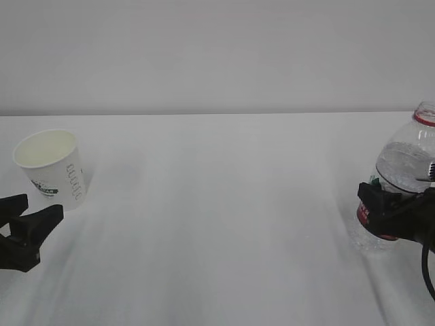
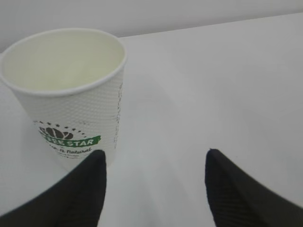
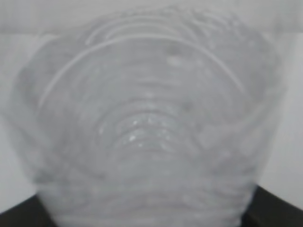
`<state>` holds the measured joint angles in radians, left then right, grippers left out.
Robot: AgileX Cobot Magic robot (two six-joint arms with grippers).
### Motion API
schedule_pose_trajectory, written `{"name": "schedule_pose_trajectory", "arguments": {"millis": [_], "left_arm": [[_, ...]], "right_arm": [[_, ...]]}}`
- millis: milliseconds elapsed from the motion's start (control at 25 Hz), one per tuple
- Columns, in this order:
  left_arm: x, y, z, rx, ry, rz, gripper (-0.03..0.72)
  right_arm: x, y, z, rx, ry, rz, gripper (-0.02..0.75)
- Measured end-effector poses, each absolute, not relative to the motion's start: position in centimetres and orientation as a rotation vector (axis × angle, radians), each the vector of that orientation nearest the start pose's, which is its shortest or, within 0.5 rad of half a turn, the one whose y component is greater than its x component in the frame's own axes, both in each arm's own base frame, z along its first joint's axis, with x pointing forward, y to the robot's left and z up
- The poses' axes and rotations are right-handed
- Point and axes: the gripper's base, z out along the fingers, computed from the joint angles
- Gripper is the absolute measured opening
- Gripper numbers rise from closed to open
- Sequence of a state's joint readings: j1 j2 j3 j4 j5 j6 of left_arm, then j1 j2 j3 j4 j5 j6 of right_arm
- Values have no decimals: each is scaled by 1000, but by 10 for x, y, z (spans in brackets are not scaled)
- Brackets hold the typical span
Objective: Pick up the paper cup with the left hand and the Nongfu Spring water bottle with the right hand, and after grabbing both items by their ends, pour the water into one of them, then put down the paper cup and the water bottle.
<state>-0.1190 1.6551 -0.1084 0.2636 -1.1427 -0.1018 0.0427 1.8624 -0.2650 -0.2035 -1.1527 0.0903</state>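
Black jaws of the left gripper (image 2: pixel 154 189) stand wide, empty, low on the bench (image 1: pixel 217 224), the paper cup (image 1: pixel 53 168) at their 11 o'clock, untouched. At 3 o'clock, the right gripper (image 1: pixel 391 210) straddles the water bottle (image 1: pixel 401 178); a firm grip I cannot confirm.

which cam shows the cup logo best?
Left wrist view: the cup is large and its green logo is readable. In the exterior view the cup is small, its logo blurry. Right wrist view shows none.

Dimpled matt paper cup (image 2: pixel 71 94); clear ribbed glossy plastic bottle (image 1: pixel 406 163).
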Motion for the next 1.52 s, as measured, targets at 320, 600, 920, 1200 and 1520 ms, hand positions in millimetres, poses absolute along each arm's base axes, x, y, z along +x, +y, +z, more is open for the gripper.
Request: {"name": "schedule_pose_trajectory", "arguments": {"millis": [320,600,920,1200,1520], "left_arm": [[192,-45,126,284,1881,-301,475],[192,-45,126,284,1881,-301,474],[192,-45,126,284,1881,-301,473],[192,-44,126,270,1882,-293,473],[193,-41,126,231,1885,-271,470]], "right_arm": [[238,27,101,-158,1929,213,442],[238,27,99,-156,1923,216,442],[238,28,99,-234,1913,172,442],[237,22,104,-177,1933,122,441],[232,18,116,-148,1946,90,440]]}}
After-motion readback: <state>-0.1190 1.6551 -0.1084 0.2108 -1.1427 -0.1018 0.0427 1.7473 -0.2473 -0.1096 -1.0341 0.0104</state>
